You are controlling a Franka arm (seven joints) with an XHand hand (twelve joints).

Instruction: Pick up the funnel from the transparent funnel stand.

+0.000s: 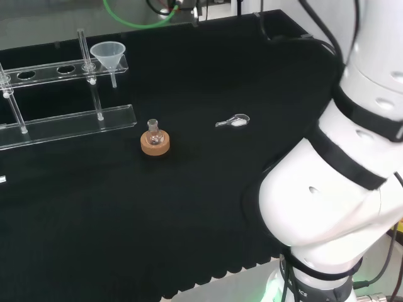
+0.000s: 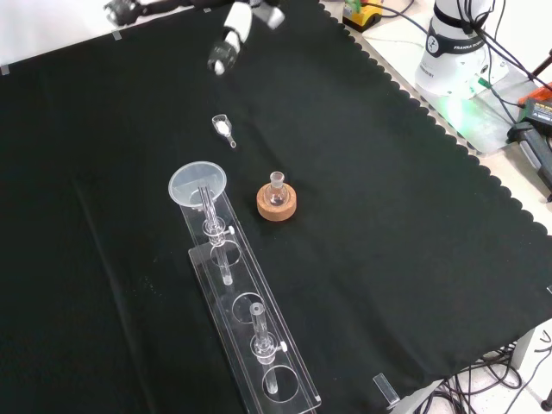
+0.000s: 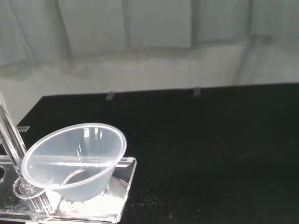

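Item, head view, from the left: a clear funnel stand [image 1: 75, 119] is lying along the black cloth [image 1: 189, 207], two long plates joined by upright rods, its upper plate pierced with round holes. The funnel [image 1: 108, 55] is sitting in the hole at the stand's right end, wide mouth up and stem hanging down through the plate. To the right of the stand a small round flask [image 1: 153, 133] is standing upright in a cork ring [image 1: 155, 144], apart from the stand's lower plate. Further right a small clear scoop [image 1: 234, 121] holding something white is lying alone on the cloth. The arm's white links [image 1: 340, 182] are taking up the right of this view. Item, front view: the funnel [image 2: 198, 185] is sitting at the far end of the stand [image 2: 250, 328], with the scoop [image 2: 222, 128] beyond it and the flask [image 2: 277, 191] to its right. The hand [image 2: 226, 47] is hanging above the cloth at the top of this view, well apart from the funnel and touching nothing; its fingers are spread. Item, wrist view: the funnel [image 3: 74, 161] is appearing close and large, seated in the stand's end plate [image 3: 88, 205].
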